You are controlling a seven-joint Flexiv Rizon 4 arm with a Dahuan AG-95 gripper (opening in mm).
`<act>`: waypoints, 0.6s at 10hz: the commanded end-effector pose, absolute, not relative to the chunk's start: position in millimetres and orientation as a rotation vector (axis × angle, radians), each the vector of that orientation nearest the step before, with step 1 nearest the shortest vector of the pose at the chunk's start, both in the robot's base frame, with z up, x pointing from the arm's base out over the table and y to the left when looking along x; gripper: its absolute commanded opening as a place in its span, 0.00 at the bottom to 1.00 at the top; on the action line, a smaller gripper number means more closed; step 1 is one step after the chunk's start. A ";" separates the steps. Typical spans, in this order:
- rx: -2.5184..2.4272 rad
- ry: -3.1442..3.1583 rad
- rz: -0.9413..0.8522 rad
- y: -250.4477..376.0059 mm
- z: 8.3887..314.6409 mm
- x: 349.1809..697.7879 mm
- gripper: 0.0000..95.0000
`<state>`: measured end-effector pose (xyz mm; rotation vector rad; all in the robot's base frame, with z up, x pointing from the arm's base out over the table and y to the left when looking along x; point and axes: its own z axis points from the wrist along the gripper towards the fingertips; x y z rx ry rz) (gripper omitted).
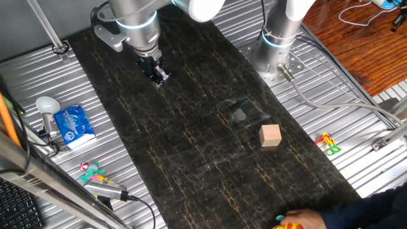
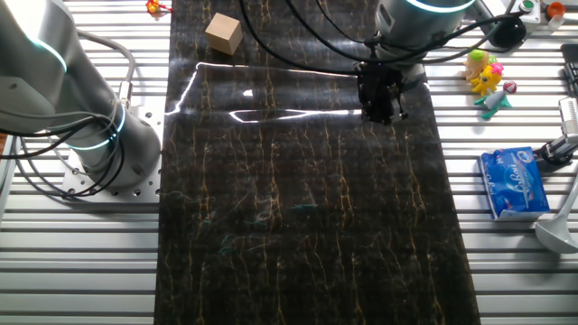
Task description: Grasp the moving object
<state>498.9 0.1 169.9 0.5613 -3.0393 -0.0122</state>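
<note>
1. On the dark mat (image 1: 191,159) you can see a tan cube (image 1: 270,135). It sits between the claw and the near edge, off to one side.
2. A thin toy figure (image 1: 328,144) lies on the metal table (image 1: 356,159) beside the mat. A blue packet (image 1: 73,126) and a pink and teal toy (image 1: 92,172) lie on the other side.
3. Your moving object (image 1: 289,222) is the yellow and orange toy at the very bottom edge of one fixed view. It is half cut off, just beside a dark blue sleeve (image 1: 375,207). The other fixed view does not show it.
4. The toy is well apart from the gripper (image 1: 158,75), at the near end of the mat.
5. The arm reaches over the mat and the claw points down, well above the mat.
6. You cannot tell how far the fingers are spread. Nothing shows between them.
</note>
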 end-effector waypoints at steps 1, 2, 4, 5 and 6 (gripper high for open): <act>0.563 -3.046 -0.023 0.1 169.8 498.6 0.00; 0.562 -3.051 -0.028 0.1 169.8 498.6 0.00; 0.556 -3.055 -0.025 0.1 169.8 498.6 0.00; 0.598 -3.054 -0.047 0.1 169.8 498.6 0.00; 0.606 -3.053 -0.059 0.1 169.8 498.6 0.00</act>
